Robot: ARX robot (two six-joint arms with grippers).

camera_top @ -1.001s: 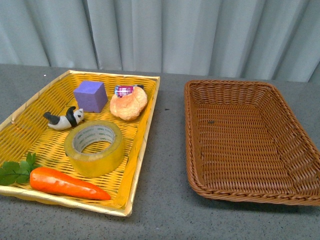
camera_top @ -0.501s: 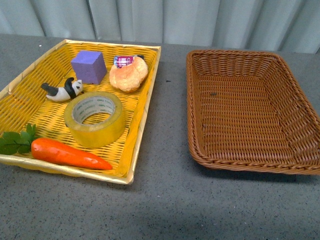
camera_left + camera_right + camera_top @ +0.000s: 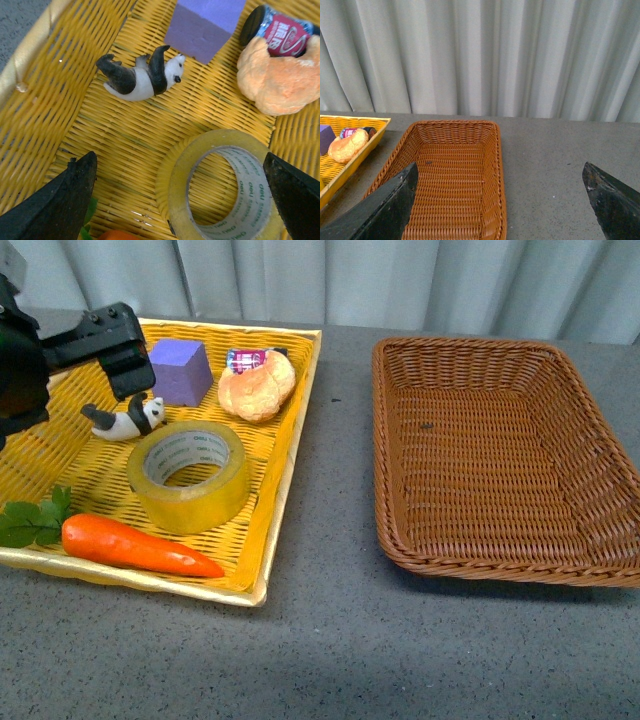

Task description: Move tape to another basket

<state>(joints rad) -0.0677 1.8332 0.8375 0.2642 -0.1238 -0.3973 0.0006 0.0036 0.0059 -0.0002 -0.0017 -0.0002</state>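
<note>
The left gripper (image 3: 178, 160) hung wide open above the yellow tray (image 3: 303, 420), where the tape (image 3: 190, 508) lay flat near the panda (image 3: 128, 420), so an off-centre drop risked clipping the toy or skidding off the slick roll.

tape (image 3: 190, 508) flanked closely — panda (image 3: 128, 420) behind, carrot (image 3: 135, 546) in front, open room over basket (image 3: 500, 470)

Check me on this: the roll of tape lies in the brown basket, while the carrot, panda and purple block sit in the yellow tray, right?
Not quite: the tape lies in the yellow tray too, between panda and carrot, not in the brown basket, as the front view shows. The rest is right.
</note>
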